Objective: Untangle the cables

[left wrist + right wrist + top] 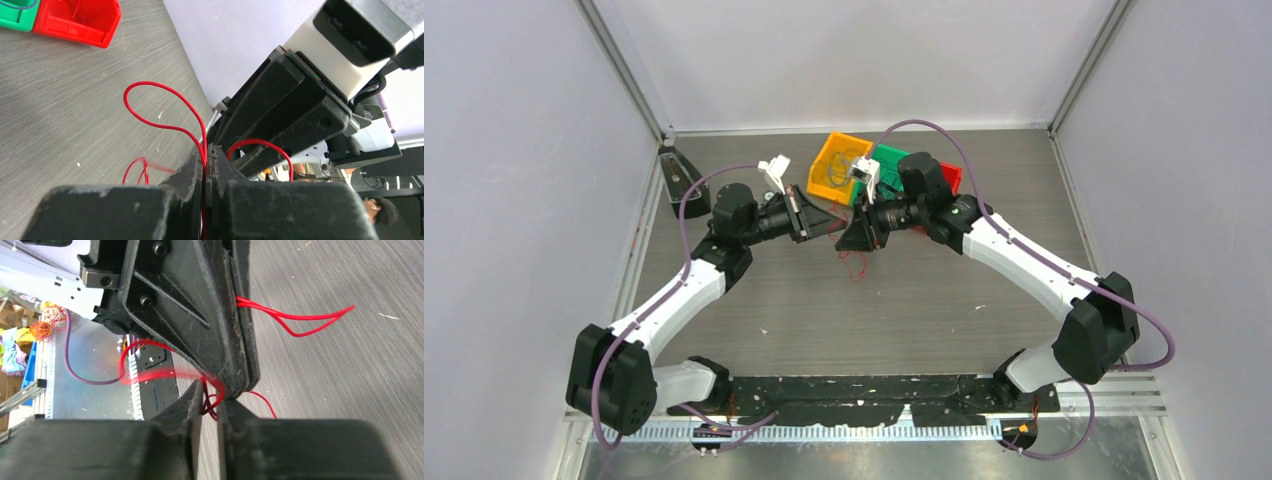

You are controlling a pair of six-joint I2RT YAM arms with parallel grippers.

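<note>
**Top external view: grippers tip to tip at mid-table**

Your left gripper [826, 222] and right gripper [852, 236] meet nose to nose over the table [944, 300]. They are just on the near side of the orange bin [837, 160], green bin [890, 160] and red bin [952, 178]. The red cable [855, 266] hangs in the air right beneath the tips. In your left wrist view the left fingers are pressed together on the red cable, which loops out over the table. In your right wrist view the right fingers stand a narrow gap apart with red strands running through it. You cannot tell whether they pinch.
</note>
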